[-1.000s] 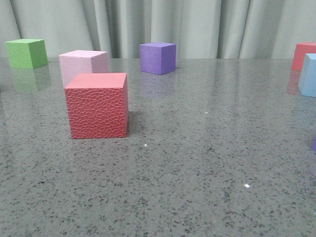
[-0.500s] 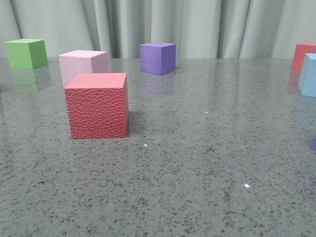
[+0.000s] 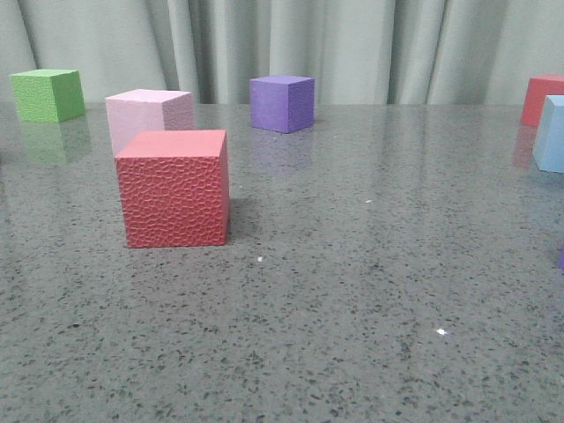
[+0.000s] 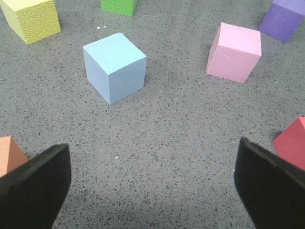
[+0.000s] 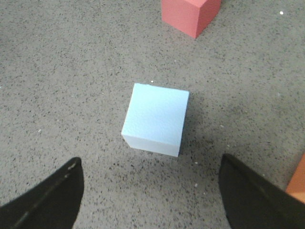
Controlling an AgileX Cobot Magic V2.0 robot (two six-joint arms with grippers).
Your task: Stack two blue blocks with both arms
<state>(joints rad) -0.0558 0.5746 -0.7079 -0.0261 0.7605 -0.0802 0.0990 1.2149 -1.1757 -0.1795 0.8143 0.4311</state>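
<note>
Blue blocks (image 4: 115, 67) (image 5: 155, 118) sit apart from neighbours, beyond spread fingers (image 4: 33, 188) (image 5: 257, 198).

Textured red cube (image 3: 174, 189) nearest; pink cube (image 3: 148, 115) behind; blue block (image 3: 552, 134) right edge.

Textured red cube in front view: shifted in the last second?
No. The red cube keeps its spot in front of the pink cube.

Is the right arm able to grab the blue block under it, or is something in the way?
Probably yes. The right gripper is open, and the blue block sits alone on the table, clear of the red cube nearby.
</note>
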